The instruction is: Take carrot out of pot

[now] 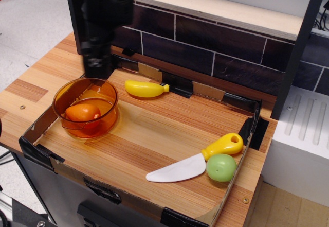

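The carrot (82, 112) is a stubby orange toy lying inside the pot (109, 95), a translucent amber round bowl at the left end of the cardboard tray. My gripper (95, 65) is a dark, blurred column hanging just above and behind the pot's far rim, clear of the carrot. It is seen edge-on, so the frame does not show how its jaws stand. Nothing is visibly held in it.
A yellow banana-like toy (146, 88) lies right of the pot near the tray's back wall. A white toy knife with a yellow handle (195, 162) and a green ball (221, 167) lie at the tray's right front. The low cardboard tray wall (36, 150) and a dark tiled backsplash (216, 47) bound the area.
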{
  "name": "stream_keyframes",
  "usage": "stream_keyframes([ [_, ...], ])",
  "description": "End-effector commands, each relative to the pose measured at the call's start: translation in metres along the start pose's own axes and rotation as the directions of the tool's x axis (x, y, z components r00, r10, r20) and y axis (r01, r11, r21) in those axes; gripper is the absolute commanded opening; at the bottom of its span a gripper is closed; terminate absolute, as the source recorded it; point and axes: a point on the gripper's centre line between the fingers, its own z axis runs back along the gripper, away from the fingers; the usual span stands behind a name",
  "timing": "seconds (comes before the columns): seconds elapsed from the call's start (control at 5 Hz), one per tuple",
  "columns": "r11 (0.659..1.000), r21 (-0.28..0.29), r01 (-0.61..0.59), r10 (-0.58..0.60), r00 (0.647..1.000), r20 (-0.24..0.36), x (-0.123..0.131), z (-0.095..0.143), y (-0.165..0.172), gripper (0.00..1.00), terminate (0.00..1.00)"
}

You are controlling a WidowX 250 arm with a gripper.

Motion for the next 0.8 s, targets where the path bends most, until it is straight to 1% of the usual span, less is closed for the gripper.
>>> stream_keyframes([
  [0.0,0.923,0.002,0.385,-0.385,0.922,0.027,0.003,-0.021,0.014,1.00,0.00],
  [0.2,0.897,-0.015,0.441,-0.441,0.897,0.020,0.004,-0.041,0.017,1.00,0.00],
  [0.4,0.870,-0.050,0.490,-0.490,0.872,0.026,0.003,-0.055,0.012,1.00,0.00],
  [0.6,0.852,-0.043,0.522,-0.521,0.853,0.026,0.000,-0.058,0.003,1.00,0.00],
])
